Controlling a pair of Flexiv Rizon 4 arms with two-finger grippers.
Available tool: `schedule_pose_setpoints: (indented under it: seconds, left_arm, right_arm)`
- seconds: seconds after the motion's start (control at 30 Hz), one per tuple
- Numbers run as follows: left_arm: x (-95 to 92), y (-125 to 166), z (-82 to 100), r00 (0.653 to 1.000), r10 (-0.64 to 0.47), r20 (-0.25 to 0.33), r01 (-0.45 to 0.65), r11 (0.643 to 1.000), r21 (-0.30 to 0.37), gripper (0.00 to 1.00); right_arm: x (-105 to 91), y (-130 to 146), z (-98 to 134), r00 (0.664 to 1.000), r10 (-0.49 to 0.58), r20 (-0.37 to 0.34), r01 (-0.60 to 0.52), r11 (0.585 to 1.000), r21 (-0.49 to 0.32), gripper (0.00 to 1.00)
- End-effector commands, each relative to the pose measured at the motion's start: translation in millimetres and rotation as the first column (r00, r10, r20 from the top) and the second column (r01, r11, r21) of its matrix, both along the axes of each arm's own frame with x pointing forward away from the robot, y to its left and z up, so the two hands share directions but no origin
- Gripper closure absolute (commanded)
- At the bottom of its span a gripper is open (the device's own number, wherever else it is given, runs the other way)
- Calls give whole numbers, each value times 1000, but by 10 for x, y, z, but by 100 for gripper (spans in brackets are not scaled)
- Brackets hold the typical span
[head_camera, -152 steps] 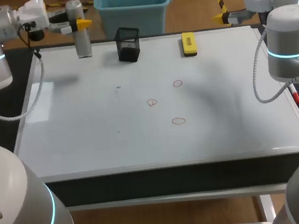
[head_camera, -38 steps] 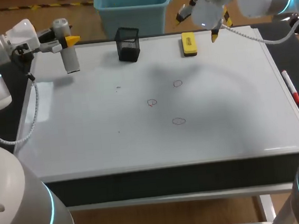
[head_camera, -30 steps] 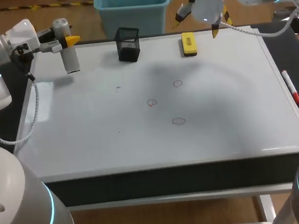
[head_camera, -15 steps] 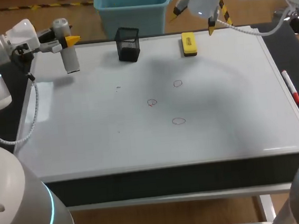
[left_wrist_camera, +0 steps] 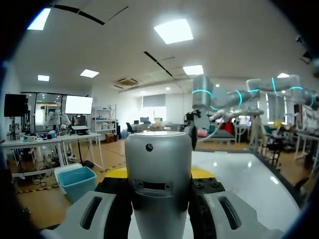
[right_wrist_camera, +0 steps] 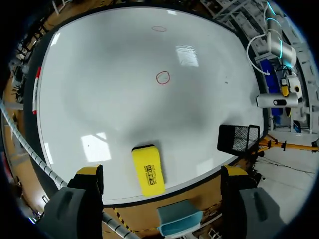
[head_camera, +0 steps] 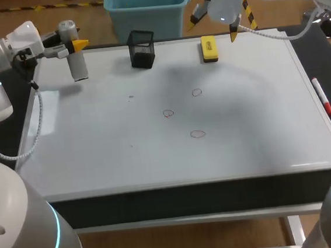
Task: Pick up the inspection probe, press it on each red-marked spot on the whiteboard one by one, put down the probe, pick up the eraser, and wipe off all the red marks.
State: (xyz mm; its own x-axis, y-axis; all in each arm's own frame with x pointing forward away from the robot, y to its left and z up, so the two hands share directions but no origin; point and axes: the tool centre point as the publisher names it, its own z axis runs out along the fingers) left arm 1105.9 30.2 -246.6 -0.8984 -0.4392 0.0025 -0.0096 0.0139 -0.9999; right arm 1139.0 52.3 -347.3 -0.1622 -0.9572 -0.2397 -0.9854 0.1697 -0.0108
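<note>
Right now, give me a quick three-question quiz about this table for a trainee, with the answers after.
1. How many red circles are on the whiteboard?
2. True or false: the right end effector is open and not touching the yellow eraser.
3. What does the left end effector hold? A) nothing B) the probe C) the eraser

Key: 1. three; 2. true; 3. B

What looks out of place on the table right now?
Only the red pen: it lies loose just beside the whiteboard's right edge, not in the black mesh cup. Nothing looks spilled or broken.
</note>
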Motion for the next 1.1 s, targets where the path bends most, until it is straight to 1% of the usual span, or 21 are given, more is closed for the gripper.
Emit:
schedule_pose_setpoints:
  seconds: [0.03,0.07,0.13,0.2,0.27,0.33,0.57,0.9,1.1]
  left_arm:
    - [-3,0,9,1000,0,1,0,1000,0,100]
    - [-3,0,9,1000,0,1,0,1000,0,100]
    - [-3,0,9,1000,0,1,0,1000,0,100]
    - [-3,0,9,1000,0,1,0,1000,0,100]
    - [-3,0,9,1000,0,1,0,1000,0,100]
    - [-3,0,9,1000,0,1,0,1000,0,100]
    - [-3,0,9,1000,0,1,0,1000,0,100]
    - [-3,0,9,1000,0,1,0,1000,0,100]
    - [-3,0,9,1000,0,1,0,1000,0,100]
  right_arm:
    - [249,146,-164,994,90,-58,-95,992,-86,0]
    - [260,153,-204,992,107,-63,-114,987,-116,0]
    - [274,164,-267,986,152,-69,-160,980,-119,0]
    - [303,150,-341,982,170,-82,-181,973,-143,0]
    - [319,142,-407,978,183,-101,-197,969,-150,0]
    - [338,130,-460,976,193,-106,-209,963,-173,0]
    - [366,86,-602,975,180,-127,-201,963,-180,0]
    - [334,31,-720,977,161,-138,-185,966,-182,0]
    - [334,2,-751,978,156,-141,-181,965,-190,0]
